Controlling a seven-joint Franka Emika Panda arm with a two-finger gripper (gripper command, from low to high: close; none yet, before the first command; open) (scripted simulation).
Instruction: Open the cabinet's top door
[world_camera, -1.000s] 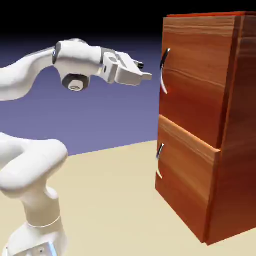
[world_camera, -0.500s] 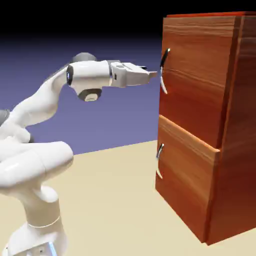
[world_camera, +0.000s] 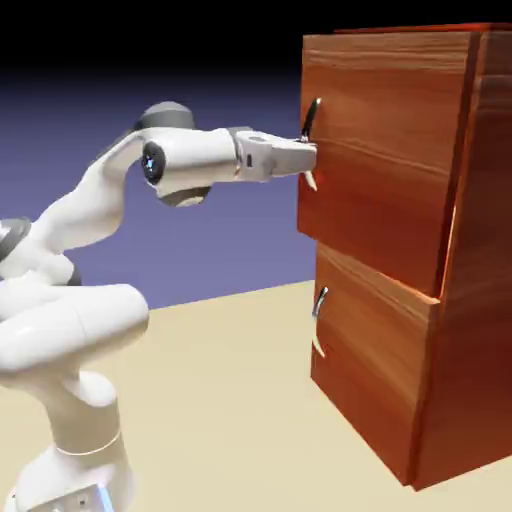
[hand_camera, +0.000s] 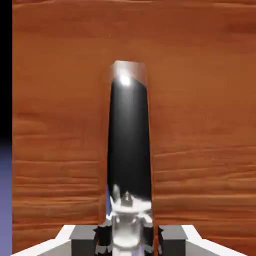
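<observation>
The pincer (world_camera: 306, 158) is clamped on the curved silver-and-black bar handle (world_camera: 311, 125) of the top door (world_camera: 375, 160), its two grey fingers (hand_camera: 83, 242) showing at the bottom edge of the hand view on either side of the dark, glossy bar (hand_camera: 129, 150), which rises between them and fills the middle of that view against reddish wood grain. In the exterior view the pincer reaches level from the white forearm (world_camera: 200, 160) and meets the handle at its lower half; the handle's upper end tilts away above the fingertips, and its lower silver tip shows just beneath them. The top door stands out from the cabinet (world_camera: 480, 250), its front face set forward of the lower panel (world_camera: 365, 370) and a narrow gap showing along its rear edge; it has swung out on its right-hand edge rather than come straight out. The lower panel sits flush with its small silver handle (world_camera: 319, 302) untouched. The cabinet stands on the pale bench (world_camera: 230, 400) at the right, taller than the arm, whose base (world_camera: 75, 470) rises from the lower left against the blue-violet backdrop (world_camera: 230, 240).
</observation>
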